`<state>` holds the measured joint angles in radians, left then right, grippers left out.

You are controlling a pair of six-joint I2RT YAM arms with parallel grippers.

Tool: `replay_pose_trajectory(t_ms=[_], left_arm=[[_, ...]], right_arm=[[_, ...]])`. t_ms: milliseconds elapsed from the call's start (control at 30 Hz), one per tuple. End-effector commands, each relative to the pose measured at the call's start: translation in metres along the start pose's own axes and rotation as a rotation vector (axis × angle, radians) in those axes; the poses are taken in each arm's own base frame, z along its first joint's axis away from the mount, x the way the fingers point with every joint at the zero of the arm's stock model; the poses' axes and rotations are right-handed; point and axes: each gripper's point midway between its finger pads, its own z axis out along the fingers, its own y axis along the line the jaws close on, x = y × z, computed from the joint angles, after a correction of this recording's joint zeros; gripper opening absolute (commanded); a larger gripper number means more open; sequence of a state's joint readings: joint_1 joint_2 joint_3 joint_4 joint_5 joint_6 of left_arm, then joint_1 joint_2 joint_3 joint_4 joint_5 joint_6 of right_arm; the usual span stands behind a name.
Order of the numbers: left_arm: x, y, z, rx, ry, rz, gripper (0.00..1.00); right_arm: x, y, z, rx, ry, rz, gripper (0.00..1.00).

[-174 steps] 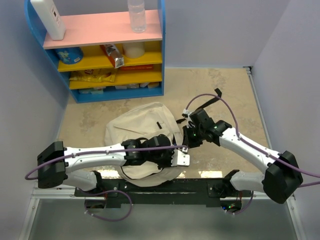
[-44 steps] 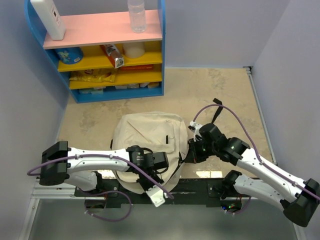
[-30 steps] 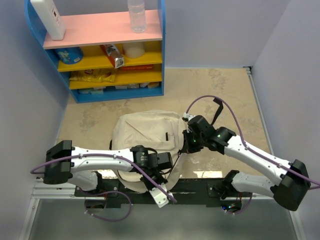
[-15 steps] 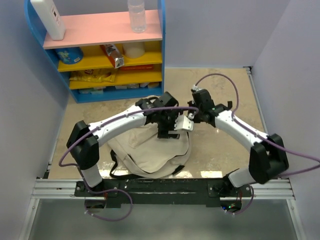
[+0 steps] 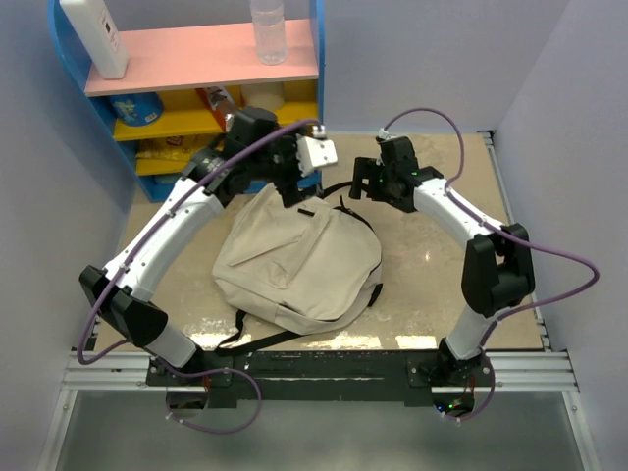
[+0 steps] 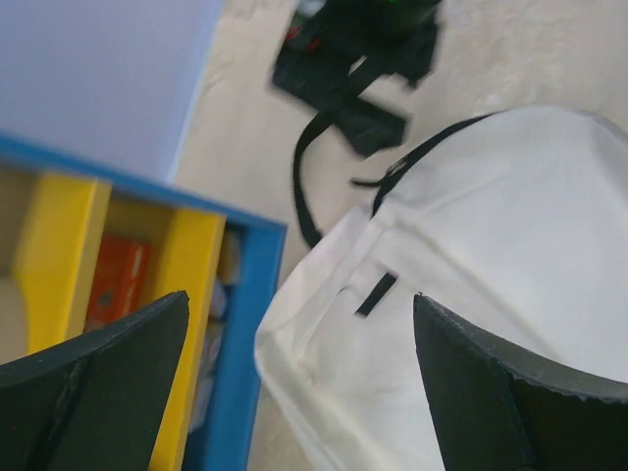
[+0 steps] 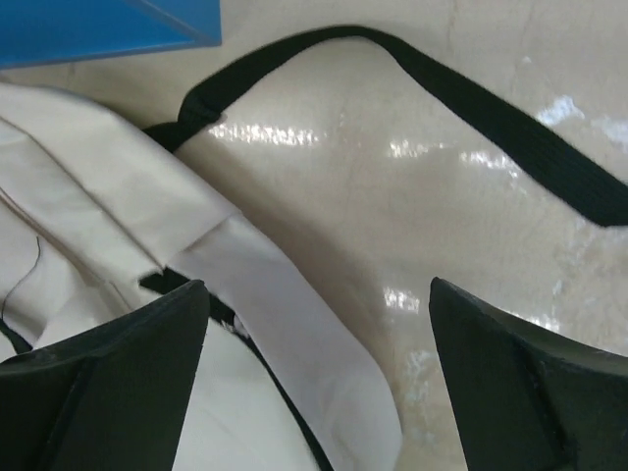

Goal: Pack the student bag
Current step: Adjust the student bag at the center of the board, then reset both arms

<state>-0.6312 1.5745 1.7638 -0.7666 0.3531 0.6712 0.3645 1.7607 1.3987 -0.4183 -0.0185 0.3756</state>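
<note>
The student bag (image 5: 294, 260), a large beige canvas backpack, lies flat in the middle of the table with black straps (image 5: 345, 191) trailing from its far end. Above that far end my left gripper (image 5: 292, 186) hangs open, touching nothing. In the left wrist view the bag (image 6: 461, 294) fills the space below the left gripper (image 6: 299, 383). Just right of the bag's top, my right gripper (image 5: 361, 183) stands open too. The right wrist view has a beige flap of the bag (image 7: 275, 324) and a black strap (image 7: 471, 118) under the empty right gripper (image 7: 314, 383).
A blue shelf unit (image 5: 319, 98) with a pink top and yellow shelves stands at the back left, close behind my left gripper. It holds a clear bottle (image 5: 267, 29), a white container (image 5: 95, 34) and snack packs. Walls close in on the left, back and right.
Both grippers were shut on the bag's top a second ago and now stand open. Both arms carried the bag toward the shelf, then let go; it now lies flat.
</note>
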Motion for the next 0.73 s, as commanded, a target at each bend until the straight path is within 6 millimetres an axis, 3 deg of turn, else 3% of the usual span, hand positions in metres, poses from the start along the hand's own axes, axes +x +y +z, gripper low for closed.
replay_pose_trajectory(t_ms=[0, 33, 100, 133, 200, 233, 267, 333, 367, 433, 700], left_arm=[[0.024, 0.016, -0.036, -0.093, -0.011, -0.114, 1.00], [0.043, 0.006, -0.032, -0.073, 0.013, -0.153, 1.00], [0.050, 0.010, -0.044, -0.111, -0.021, -0.188, 1.00], [0.065, 0.002, -0.042, -0.099, -0.006, -0.238, 1.00], [0.073, 0.002, -0.051, -0.113, -0.028, -0.267, 1.00], [0.086, -0.007, -0.049, -0.093, -0.021, -0.300, 1.00], [0.086, -0.005, -0.053, -0.114, -0.039, -0.303, 1.00], [0.108, -0.009, -0.053, -0.131, -0.025, -0.371, 1.00], [0.106, -0.006, -0.057, -0.157, -0.050, -0.368, 1.00], [0.120, -0.013, -0.056, -0.155, -0.040, -0.411, 1.00], [0.135, -0.023, -0.060, -0.215, -0.085, -0.448, 1.00]], right_arm=[[-0.012, 0.012, -0.050, -0.073, -0.097, 0.010, 0.99], [-0.010, 0.015, -0.058, -0.086, -0.097, 0.024, 0.98], [-0.008, 0.017, -0.081, -0.100, -0.112, 0.053, 0.99], [-0.007, 0.020, -0.090, -0.122, -0.114, 0.053, 0.98], [-0.002, 0.024, -0.112, -0.168, -0.142, 0.048, 0.99], [0.001, 0.030, -0.125, -0.215, -0.173, 0.041, 0.99], [0.000, 0.032, -0.134, -0.237, -0.198, 0.042, 0.99], [0.001, 0.033, -0.144, -0.255, -0.223, 0.039, 0.99], [0.002, 0.033, -0.151, -0.264, -0.241, 0.037, 0.99], [0.008, 0.029, -0.152, -0.255, -0.237, 0.040, 0.98], [0.022, 0.026, -0.151, -0.259, -0.220, 0.040, 0.99]])
